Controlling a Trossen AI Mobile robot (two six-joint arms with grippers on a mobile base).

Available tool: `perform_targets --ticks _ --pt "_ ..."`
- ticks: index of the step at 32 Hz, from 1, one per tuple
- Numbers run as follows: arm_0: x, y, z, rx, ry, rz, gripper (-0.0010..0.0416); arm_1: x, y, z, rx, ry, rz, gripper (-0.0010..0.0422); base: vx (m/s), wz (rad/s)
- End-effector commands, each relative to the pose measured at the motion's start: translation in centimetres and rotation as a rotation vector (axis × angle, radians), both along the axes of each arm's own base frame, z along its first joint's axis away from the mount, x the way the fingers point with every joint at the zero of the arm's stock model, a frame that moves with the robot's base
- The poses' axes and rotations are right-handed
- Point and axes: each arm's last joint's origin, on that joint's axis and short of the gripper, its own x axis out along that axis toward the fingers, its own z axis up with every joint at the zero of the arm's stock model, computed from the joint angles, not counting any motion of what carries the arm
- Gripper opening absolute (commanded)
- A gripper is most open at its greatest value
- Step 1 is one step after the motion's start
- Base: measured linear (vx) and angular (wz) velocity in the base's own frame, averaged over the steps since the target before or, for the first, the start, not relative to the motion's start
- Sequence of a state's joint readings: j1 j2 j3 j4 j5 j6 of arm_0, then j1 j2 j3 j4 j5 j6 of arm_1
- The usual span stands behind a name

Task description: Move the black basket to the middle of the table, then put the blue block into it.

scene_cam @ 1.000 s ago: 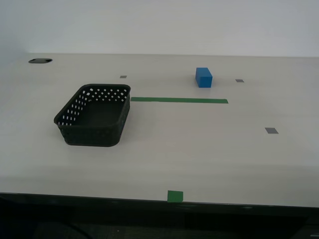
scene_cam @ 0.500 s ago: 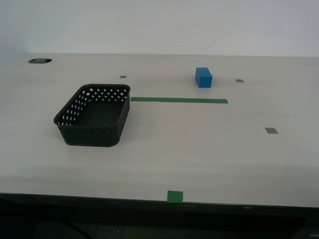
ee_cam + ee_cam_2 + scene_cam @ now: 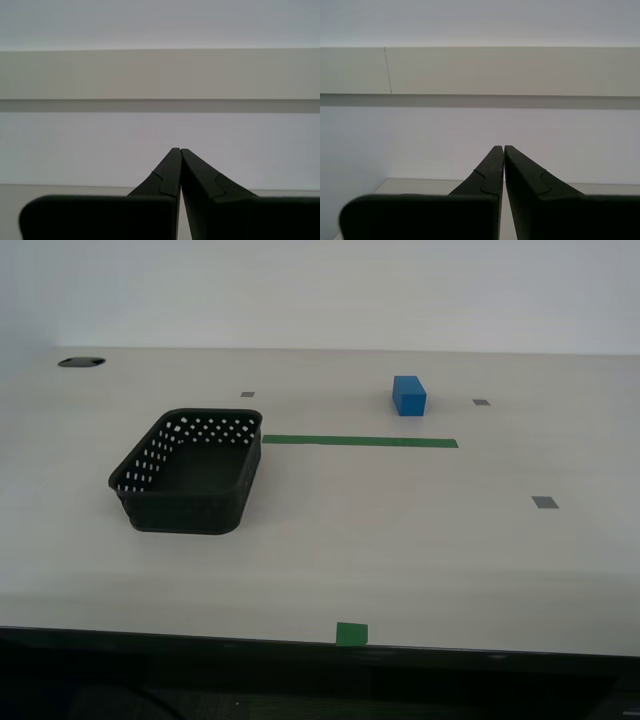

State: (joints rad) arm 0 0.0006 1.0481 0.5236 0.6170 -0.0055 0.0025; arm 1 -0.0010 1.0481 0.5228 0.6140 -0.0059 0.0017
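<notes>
The black basket [image 3: 190,472] sits empty on the table [image 3: 400,530] toward the exterior view's left. The blue block [image 3: 409,395] stands farther back, toward the exterior view's right, just beyond the green tape strip [image 3: 360,442]. Neither arm shows in the exterior view. My first gripper [image 3: 177,150] is shut and empty, pointing at the wall. My second gripper [image 3: 501,147] is also shut and empty, facing the wall above the table's far edge.
Small grey square marks [image 3: 545,502] dot the table. A green square [image 3: 351,634] sits at the near edge. A dark oval hole [image 3: 80,362] lies at the far corner on the exterior view's left.
</notes>
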Motion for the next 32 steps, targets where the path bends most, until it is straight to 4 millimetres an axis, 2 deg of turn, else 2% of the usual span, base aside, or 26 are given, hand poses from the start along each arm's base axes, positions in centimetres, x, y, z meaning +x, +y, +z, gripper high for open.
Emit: perform_targets --ticks 1,25,32 --pt "0.0 0.0 0.1 0.000 -0.004 0.000 0.0001 0.0 0.0 0.1 -0.001 -0.005 0.001 0.0000 0.000 0.000" --pt "-0.1 0.0 0.4 0.001 -0.043 0.000 0.0000 0.0 0.0 0.1 0.000 -0.006 0.001 0.0000 0.000 0.000" --pt "-0.1 0.0 0.5 0.000 -0.051 0.000 0.0001 0.2 0.0 1.2 -0.002 -0.039 0.000 0.0000 0.000 0.000"
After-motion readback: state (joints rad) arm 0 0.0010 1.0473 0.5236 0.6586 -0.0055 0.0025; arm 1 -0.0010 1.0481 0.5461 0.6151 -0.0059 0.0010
